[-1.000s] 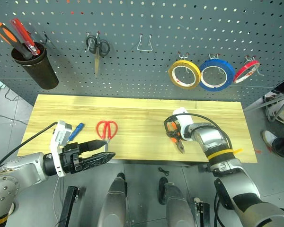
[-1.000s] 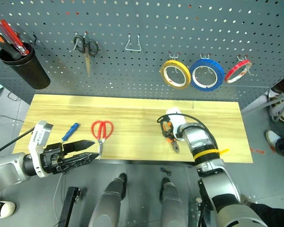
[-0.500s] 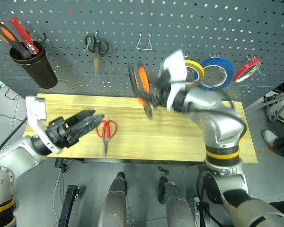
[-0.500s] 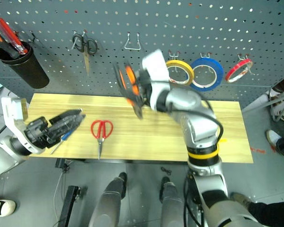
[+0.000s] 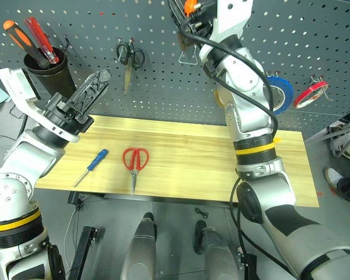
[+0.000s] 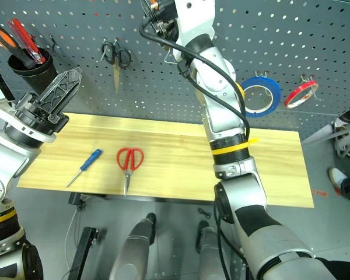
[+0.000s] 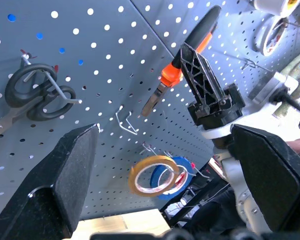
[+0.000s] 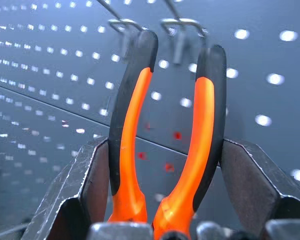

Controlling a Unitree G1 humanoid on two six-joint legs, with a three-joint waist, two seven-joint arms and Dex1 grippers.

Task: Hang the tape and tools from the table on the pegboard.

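1. The pliers [image 8: 165,135] sit clamped between the right gripper's [image 8: 162,150] fingers, handle tips just below two hooks [image 8: 182,25] on the pegboard [image 8: 50,60]; the head views cut the handles off.
2. One red scissors [image 5: 133,164] and one blue screwdriver [image 5: 92,165] lie on the table [image 5: 186,157].
3. The left gripper [image 5: 97,81] hangs open and empty.
4. Three tape rolls hang right: yellow tape [image 7: 151,175], blue [image 5: 278,92], red [image 5: 311,92].

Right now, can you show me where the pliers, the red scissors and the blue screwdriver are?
pliers [image 8: 127,150]: right wrist view, on the orange handle.
red scissors [image 5: 134,158]: left eye view, on the red finger loops.
blue screwdriver [image 5: 97,158]: left eye view, on the blue handle.
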